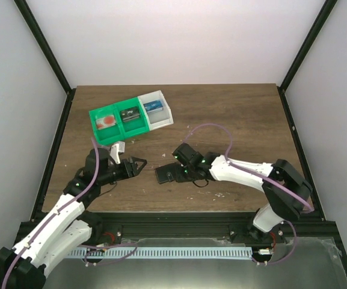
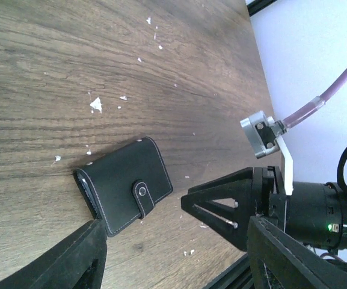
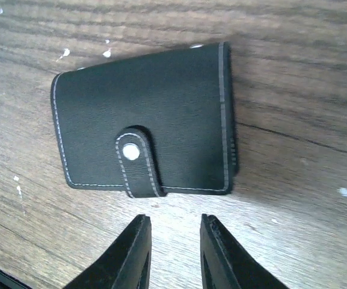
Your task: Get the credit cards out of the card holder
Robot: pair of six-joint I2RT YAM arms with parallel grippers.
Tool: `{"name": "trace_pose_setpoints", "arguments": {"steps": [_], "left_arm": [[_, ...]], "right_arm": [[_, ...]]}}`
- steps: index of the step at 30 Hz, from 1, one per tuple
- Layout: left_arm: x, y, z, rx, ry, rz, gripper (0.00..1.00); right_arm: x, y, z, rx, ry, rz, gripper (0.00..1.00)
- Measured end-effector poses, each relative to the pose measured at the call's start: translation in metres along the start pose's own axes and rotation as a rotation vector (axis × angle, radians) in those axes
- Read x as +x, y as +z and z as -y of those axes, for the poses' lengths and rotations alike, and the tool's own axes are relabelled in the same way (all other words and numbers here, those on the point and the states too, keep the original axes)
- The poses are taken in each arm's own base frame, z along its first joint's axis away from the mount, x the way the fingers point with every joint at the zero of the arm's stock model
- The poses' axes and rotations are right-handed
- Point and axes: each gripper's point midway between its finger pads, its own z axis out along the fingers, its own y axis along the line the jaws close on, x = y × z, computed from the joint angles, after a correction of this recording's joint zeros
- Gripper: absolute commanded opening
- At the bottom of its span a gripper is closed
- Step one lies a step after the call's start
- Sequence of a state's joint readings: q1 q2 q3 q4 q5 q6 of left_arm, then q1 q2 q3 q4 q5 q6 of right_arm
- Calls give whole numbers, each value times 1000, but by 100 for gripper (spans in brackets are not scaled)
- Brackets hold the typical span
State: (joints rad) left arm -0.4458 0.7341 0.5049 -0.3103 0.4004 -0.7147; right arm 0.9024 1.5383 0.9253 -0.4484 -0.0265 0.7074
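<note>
Card holder [image 3: 143,114] lies flat on the desk [image 1: 233,120], low centre of the overhead view, between the two arms. It is shut, tab [image 3: 138,174] snapped down over the front cover, stud facing up. No credit cards show; whatever is inside is hidden by the covers.

Right tool [image 3: 174,220]: narrow gap, nothing in it, hanging just off the holder's tab edge at the bottom of its wrist frame, not touching that I can see. Left tool [image 1: 142,166]: wide and empty, to the left of the holder in the overhead view, near but apart.

Handling, my read:
- light, thin, soft covers; it should slide on the wood if pushed from one side only
- lying flat, there is little edge to pinch; the stitched spine side looks thickest
- the tab is the only raised part, so the best place to start; it needs a counter-hold, or the whole holder lifts with it
- cards likely stiff and slick

Tray [image 1: 161,117], green and white, upper left of the overhead view, well apart; a reddish item [image 1: 106,122] sits in its leftmost compartment, too small to identify
</note>
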Motion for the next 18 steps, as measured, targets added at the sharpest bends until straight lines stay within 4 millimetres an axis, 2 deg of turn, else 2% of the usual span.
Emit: {"name": "trace_pose_setpoints", "arguments": {"steps": [4,10,14,18], "left_arm": [[3,1,-5,-8,-14,6,66],[2,1,-12,-37,-8,18,66],[1,-2,-15,-57,3,33,66],[-4,-7,-13,-57,12,64,66]], "right_arm": [[3,9,-12,16,-12,-26,24],[-13,25,-33,24,-27,-20,26],[-19,35,-36,44,-40,-22,27],[-16,49,-32,75,-55,-47,28]]}}
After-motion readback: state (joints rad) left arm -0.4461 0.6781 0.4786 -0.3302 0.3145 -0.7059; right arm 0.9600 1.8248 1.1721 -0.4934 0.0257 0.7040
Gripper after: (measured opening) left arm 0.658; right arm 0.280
